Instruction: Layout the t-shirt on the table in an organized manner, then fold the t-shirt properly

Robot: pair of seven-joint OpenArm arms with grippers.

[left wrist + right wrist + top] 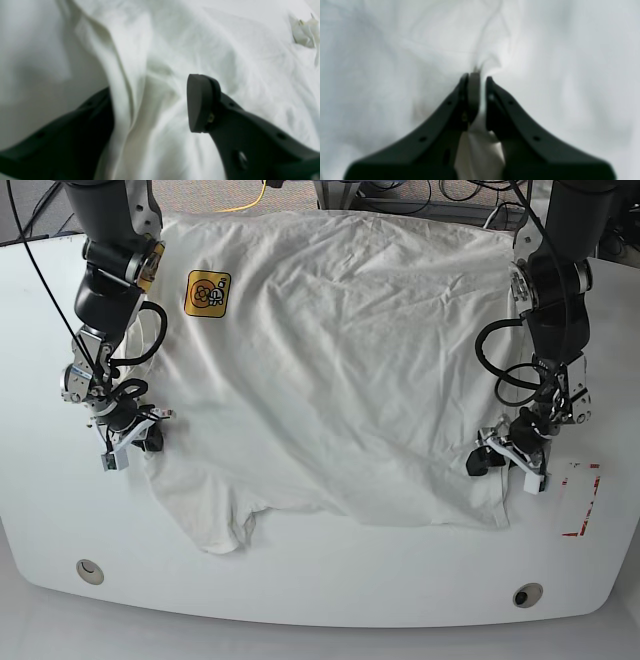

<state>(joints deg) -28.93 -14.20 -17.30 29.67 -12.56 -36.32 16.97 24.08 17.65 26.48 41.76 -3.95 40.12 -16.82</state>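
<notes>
On the worktop (330, 600) | shirt (330, 370) spread wide, long axis running between both arms | right end effector (125, 435) low at one side edge, pressed together, pinching cloth | left end effector (508, 455) low at opposite edge, spread, a fold between its fingers (200, 102), not yet gripped.

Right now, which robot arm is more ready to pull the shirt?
Probably the right: its end effector is already pinched shut on the t-shirt, while the left end effector stands apart around a fold.
</notes>
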